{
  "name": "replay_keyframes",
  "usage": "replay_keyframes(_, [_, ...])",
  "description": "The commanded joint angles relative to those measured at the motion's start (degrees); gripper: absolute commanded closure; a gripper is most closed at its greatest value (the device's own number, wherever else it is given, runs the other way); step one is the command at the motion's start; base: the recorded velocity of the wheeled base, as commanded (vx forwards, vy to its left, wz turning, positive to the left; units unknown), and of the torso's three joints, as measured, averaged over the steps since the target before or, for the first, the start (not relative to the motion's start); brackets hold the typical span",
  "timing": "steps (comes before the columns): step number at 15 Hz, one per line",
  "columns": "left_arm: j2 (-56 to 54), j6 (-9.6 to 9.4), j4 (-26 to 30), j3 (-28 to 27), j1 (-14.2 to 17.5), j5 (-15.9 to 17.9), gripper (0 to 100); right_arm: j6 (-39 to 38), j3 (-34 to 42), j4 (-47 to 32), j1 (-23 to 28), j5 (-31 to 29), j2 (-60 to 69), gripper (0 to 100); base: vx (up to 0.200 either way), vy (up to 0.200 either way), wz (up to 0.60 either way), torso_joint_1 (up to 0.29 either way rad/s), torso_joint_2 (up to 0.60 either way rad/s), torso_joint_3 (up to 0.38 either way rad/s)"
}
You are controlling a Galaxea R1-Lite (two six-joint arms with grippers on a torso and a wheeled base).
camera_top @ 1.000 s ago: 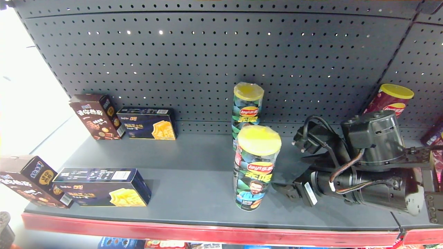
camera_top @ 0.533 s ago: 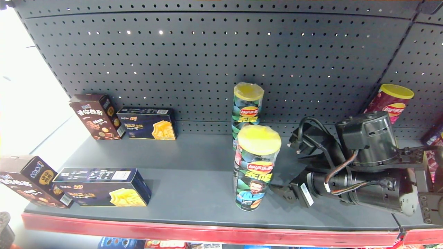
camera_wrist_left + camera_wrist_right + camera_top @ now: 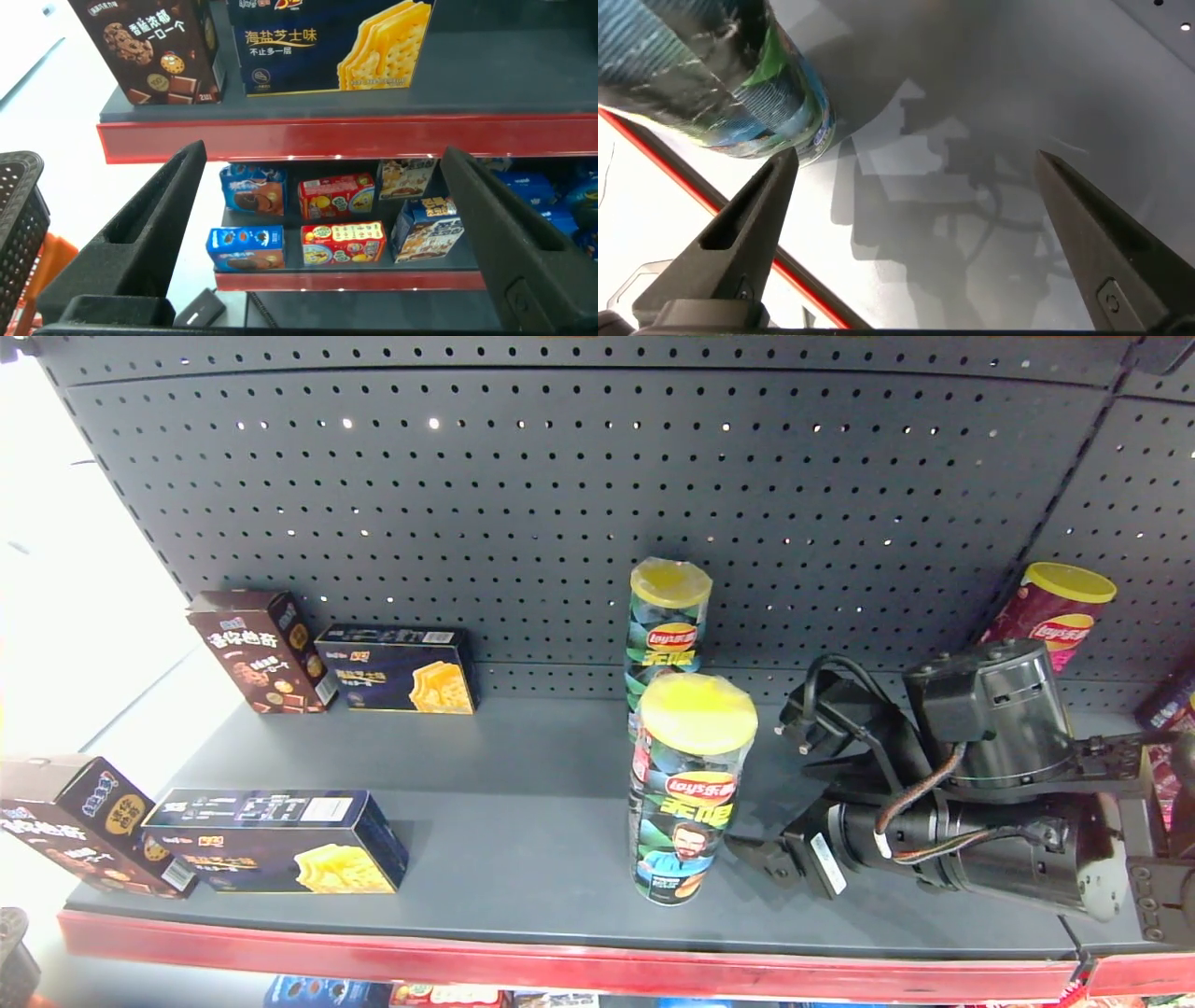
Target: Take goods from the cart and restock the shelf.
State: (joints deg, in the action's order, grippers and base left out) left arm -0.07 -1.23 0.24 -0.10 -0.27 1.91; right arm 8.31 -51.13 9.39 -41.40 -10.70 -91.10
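Two chip cans upright on dark shelf (image 3: 523, 803), perforated back panel (image 3: 560, 504) behind: front green can (image 3: 693, 793) just outside right gripper (image 3: 915, 163) jaws, rear green can (image 3: 667, 616) farther off. Right jaws wide, empty, low over shelf. Left gripper (image 3: 324, 154) jaws wide, empty; between them, lower shelf (image 3: 355, 280) stocked with small boxes (image 3: 341, 245); cookie box (image 3: 149, 47) and cracker box (image 3: 327, 42) beyond tips; mesh basket (image 3: 19, 224) outside one jaw, contents unseen.

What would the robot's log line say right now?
right claw: open, beside front can | front can: upright on shelf | left claw: open, empty
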Motion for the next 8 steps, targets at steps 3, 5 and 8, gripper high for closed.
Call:
replay_keyframes(3, [0.1, 0.0, 0.0, 0.0, 0.0, 0.0, 0, 0.0, -0.4, 0.1, -0.5, 0.0, -0.8, 0, 0.0, 0.0, 0.0, 0.0, 0.0, 0.0])
replay_keyframes(5, [0.1, 0.0, 0.0, 0.0, 0.0, 0.0, 0, 0.0, -0.9, 0.1, -0.8, 0.0, -1.1, 0, 0.0, 0.0, 0.0, 0.0, 0.0, 0.0])
replay_keyframes(8, [0.1, 0.0, 0.0, 0.0, 0.0, -0.1, 0, 0.0, -0.7, 0.1, -0.9, 0.0, -1.0, 0, 0.0, 0.0, 0.0, 0.0, 0.0, 0.0])
